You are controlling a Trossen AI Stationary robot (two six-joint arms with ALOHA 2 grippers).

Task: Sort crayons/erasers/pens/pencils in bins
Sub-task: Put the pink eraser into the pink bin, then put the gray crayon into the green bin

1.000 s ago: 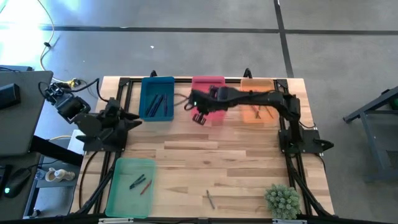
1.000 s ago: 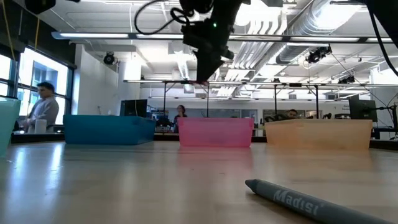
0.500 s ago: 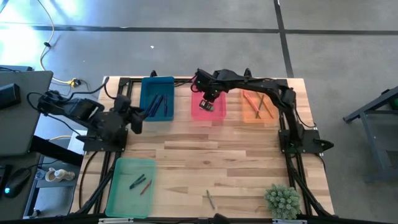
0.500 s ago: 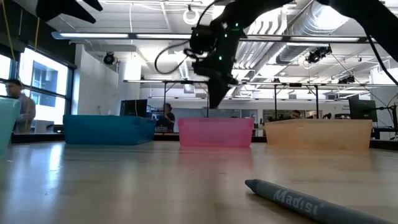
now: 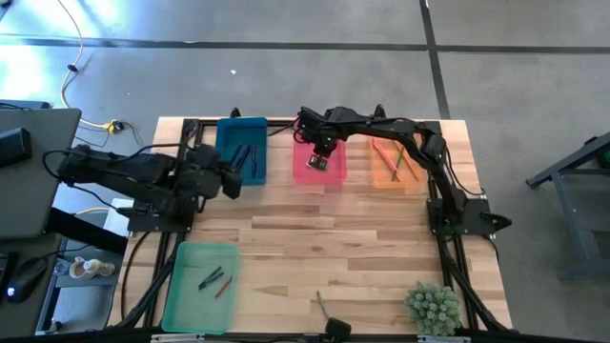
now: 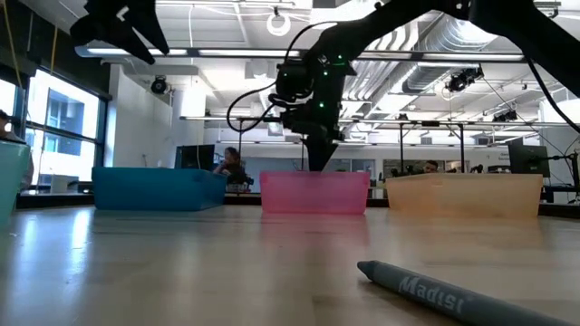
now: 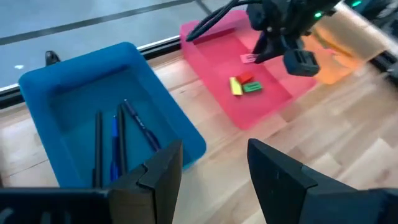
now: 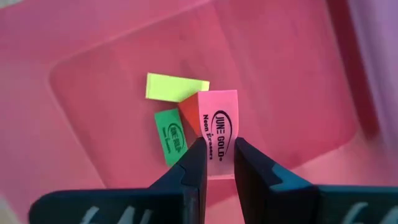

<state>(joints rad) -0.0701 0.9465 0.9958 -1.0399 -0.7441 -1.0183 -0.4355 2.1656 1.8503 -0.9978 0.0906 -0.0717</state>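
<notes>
Right pincer (image 8: 216, 163) grips the flat pink rectangular eraser (image 8: 217, 132) above the shallow pink plastic bin (image 5: 319, 170)'s middle; I'd lower before releasing (avoids bounce-out). Left pincer (image 7: 211, 165) idles open.

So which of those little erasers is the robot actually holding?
The pink eraser: it is pinched between the jaws of the right gripper above the pink bin, while the yellow and green ones lie on the bin's floor.

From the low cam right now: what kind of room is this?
Likely an open lab or workshop: exposed ceiling ducts, strip lights, monitors on benches behind the table, a person seated in the background.
</notes>
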